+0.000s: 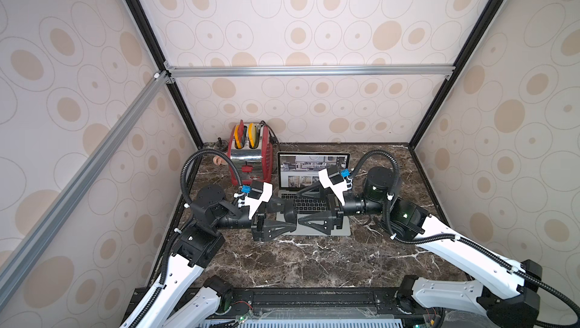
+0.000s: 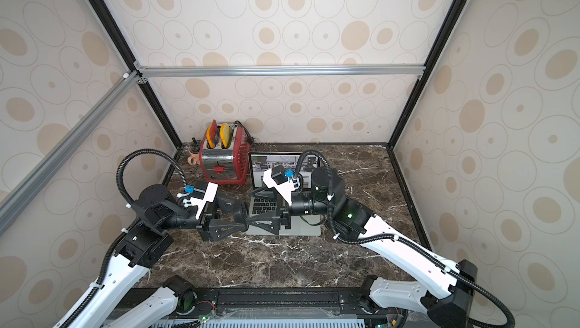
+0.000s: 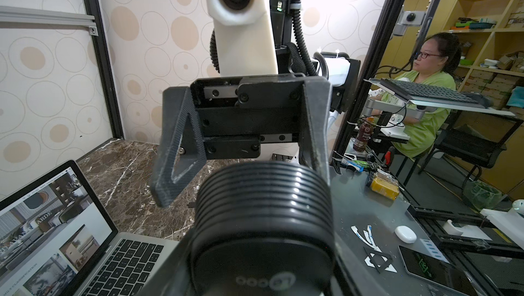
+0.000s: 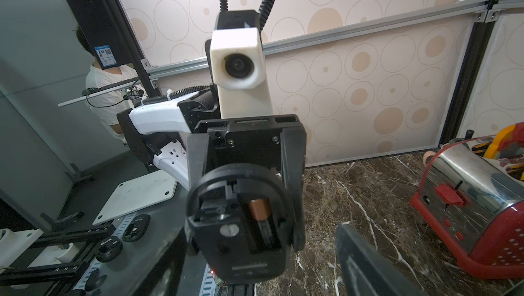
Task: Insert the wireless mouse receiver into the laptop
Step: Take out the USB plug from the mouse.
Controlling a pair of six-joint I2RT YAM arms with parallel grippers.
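- My left gripper (image 1: pixel 292 213) clamps a black mouse (image 4: pixel 241 223), fingers (image 4: pixel 293 184) pressed against its two flanks. The underside is turned toward my right wrist, its bay uncovered and a copper-tipped battery (image 4: pixel 258 209) showing.
- The small slot beside that battery is too dark for me to tell what it holds.
- My right gripper (image 3: pixel 241 185) meets the mouse head-on, fingers (image 3: pixel 175 150) spread wide and gripping nothing. I cannot tell whether they touch it.
- The laptop (image 1: pixel 310 205) sits open on the dark marble tabletop (image 1: pixel 314 260), under and behind both grippers, screen lit. My right wrist blocks part of that screen in both top views.
- A red toaster (image 1: pixel 249 160) stands just beside the screen's left edge, with a peach mug (image 2: pixel 192 160) on the toaster's left.
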